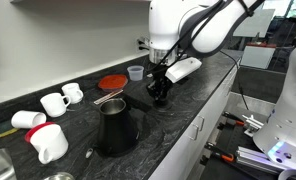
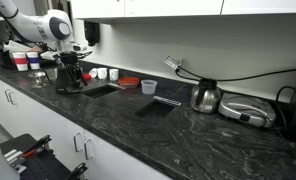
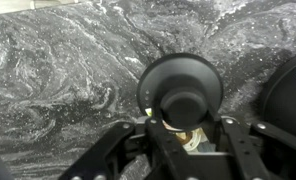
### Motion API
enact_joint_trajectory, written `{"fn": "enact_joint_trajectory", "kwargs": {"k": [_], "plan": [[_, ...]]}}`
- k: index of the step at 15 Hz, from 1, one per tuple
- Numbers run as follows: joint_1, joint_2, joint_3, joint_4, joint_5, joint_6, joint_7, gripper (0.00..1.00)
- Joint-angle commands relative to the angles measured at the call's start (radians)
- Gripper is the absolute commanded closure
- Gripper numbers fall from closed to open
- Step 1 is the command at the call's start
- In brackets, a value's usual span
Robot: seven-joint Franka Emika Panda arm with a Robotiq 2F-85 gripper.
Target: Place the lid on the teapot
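- On the bench [image 1: 178,130] in an exterior view, I have the tool [image 1: 160,90] above the surface. It is near the teapot [image 1: 115,125] but apart from it. The pot's top looks open, so nothing is placed yet.
- From along the bench in an exterior view, the tool [image 2: 70,72] sits low by a dark shape. It is too small for me to separate the two.
- Under the wrist camera, the lid [image 3: 180,85] is above the bench, knob up. The tool [image 3: 186,125] straddles the knob at a narrow gap, and I cannot tell whether its fingers press on it. The teapot [image 3: 293,90] shows at the right edge. I judge that the carry and the setting-down remain.
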Motion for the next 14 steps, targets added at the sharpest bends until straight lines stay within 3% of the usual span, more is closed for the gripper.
{"fn": "enact_joint_trajectory", "kwargs": {"k": [1,6,14], "plan": [[0.004,-0.086,0.033,0.028,-0.013,-0.04,-0.01,0.83],[0.006,-0.088,0.098,0.15,-0.03,-0.009,-0.029,0.83],[0.062,0.051,0.151,0.33,-0.016,0.016,-0.138,0.83]]}}
